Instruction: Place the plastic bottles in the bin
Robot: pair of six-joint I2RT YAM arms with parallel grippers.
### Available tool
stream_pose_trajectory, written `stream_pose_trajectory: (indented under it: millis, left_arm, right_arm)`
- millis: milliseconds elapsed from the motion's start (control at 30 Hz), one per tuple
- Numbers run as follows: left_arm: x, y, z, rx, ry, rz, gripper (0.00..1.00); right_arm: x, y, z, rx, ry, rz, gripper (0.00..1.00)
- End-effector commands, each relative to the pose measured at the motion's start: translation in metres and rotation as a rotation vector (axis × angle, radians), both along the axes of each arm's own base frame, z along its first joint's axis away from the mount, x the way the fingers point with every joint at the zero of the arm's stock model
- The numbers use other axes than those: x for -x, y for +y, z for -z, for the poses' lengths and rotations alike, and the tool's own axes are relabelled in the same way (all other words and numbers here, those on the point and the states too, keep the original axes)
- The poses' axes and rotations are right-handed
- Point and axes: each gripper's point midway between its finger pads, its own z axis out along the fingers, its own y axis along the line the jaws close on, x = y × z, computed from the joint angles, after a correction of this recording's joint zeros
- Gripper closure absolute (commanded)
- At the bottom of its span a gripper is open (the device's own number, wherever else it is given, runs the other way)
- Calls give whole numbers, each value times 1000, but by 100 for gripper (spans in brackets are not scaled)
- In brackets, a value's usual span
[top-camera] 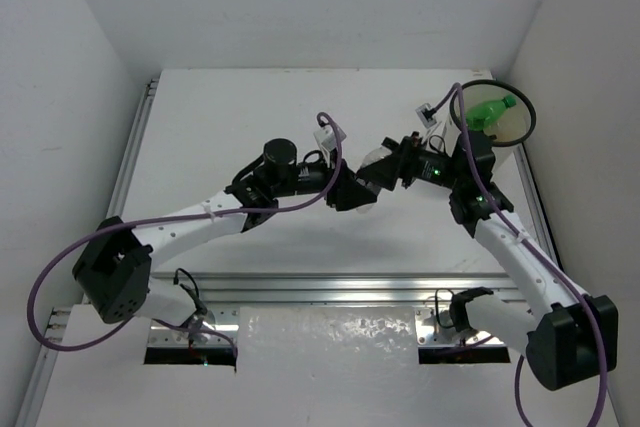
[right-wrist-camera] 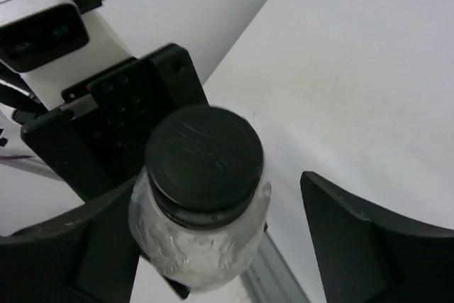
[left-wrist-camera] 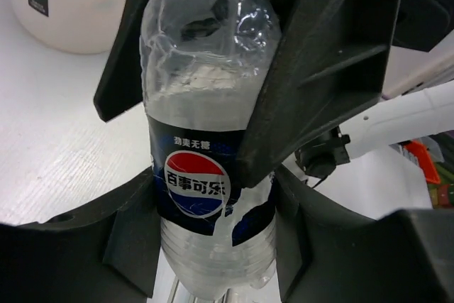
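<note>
One bottle (left-wrist-camera: 206,182), left claw (left-wrist-camera: 213,69) clamped on it, right claw (right-wrist-camera: 216,243) apart round its cap (right-wrist-camera: 204,155): squeeze firmly first, then bin (top-camera: 512,130) at two o'clock.

My top camera looks steeply down from high behind the rig, taking in the whole tabletop (top-camera: 250,127). Both wrist cameras ride very close, looking from opposite sides at one clear bottle (left-wrist-camera: 206,104); the right one sees its black cap (right-wrist-camera: 204,154).
</note>
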Motion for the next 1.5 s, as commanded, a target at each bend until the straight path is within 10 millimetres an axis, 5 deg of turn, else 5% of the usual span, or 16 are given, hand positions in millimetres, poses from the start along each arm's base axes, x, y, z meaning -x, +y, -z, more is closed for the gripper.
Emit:
stream_pose_trajectory:
  millis: [0,33,67,100,133,267,300,367,500,800,867,900,933,1267,1300,1467]
  left_arm:
    - [19,-4,-41,118,-75,119,94]
    - [19,-4,-37,105,-65,119,83]
    - [14,-4,-44,107,-79,92,65]
    - [10,-2,-39,78,-55,58,44]
    - [2,1,-44,65,-62,5,1]
    - [-70,50,-14,-142,45,-530,0]
    - [-71,77,21,-304,139,-644,0]
    - [-84,118,25,-388,167,-872,0]
    - [-56,151,42,-519,182,-883,0]
    - [-19,172,44,-596,193,-806,0]
    - [-14,179,42,-605,180,-806,0]
    - [-13,183,41,-608,172,-812,0]
    - [-13,186,40,-608,164,-827,0]
    - [-36,242,16,-682,32,-1124,0]
    - [-40,246,12,-694,11,-1147,0]
    - [-51,277,-11,-594,65,-1329,0]
  right_arm:
    - [-9,3,-37,-59,-120,13,51]
    - [-9,3,-37,-60,-119,13,51]
    - [-8,2,-35,-52,-110,13,90]
    - [-11,-2,-37,-38,-135,50,100]
    - [-12,-5,-38,-33,-142,79,100]
    - [-31,-40,-29,145,-80,325,100]
    - [-55,-73,-53,228,-135,539,100]
    - [-68,-117,-63,372,-89,740,100]
    - [-102,-226,-58,566,81,1112,100]
    - [-152,-320,-63,630,258,1376,89]
    - [-161,-325,-49,636,317,1347,58]
    - [-162,-327,-44,638,341,1350,11]
    - [-162,-328,-41,645,353,1349,1]
    - [-132,-304,-79,650,263,1241,1]
    - [-116,-291,-100,613,188,1209,1]
    - [-53,-214,-74,616,44,921,1]
